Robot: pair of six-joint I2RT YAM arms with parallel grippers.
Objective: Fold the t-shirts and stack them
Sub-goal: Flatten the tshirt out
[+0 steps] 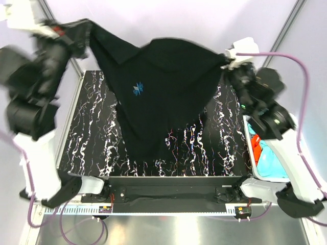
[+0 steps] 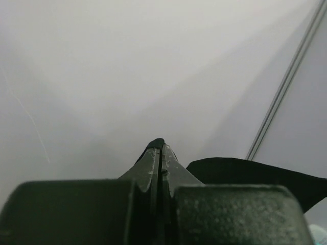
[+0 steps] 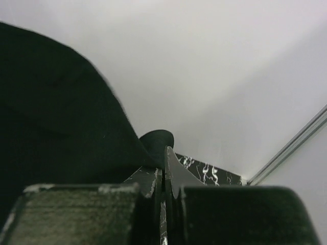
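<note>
Left claw (image 2: 159,149) pressed together on a nip of black cloth; right claw (image 3: 163,155) likewise, pinching the black shirt (image 1: 163,87) by its edge. Seen only from above: shirt stretched in the air between both claws, blue mark (image 1: 137,90) showing, lower corner hanging low over the marbled counter (image 1: 87,148). Also overhead only: turquoise shirt (image 1: 268,158) and orange-red shirt (image 1: 257,139) in the basket (image 1: 250,133), right of the counter.

Left arm (image 1: 28,102) and right arm (image 1: 268,109): chunky black joints, white shells down low. Purple cable (image 1: 276,53) loops out around 2 o'clock.
</note>
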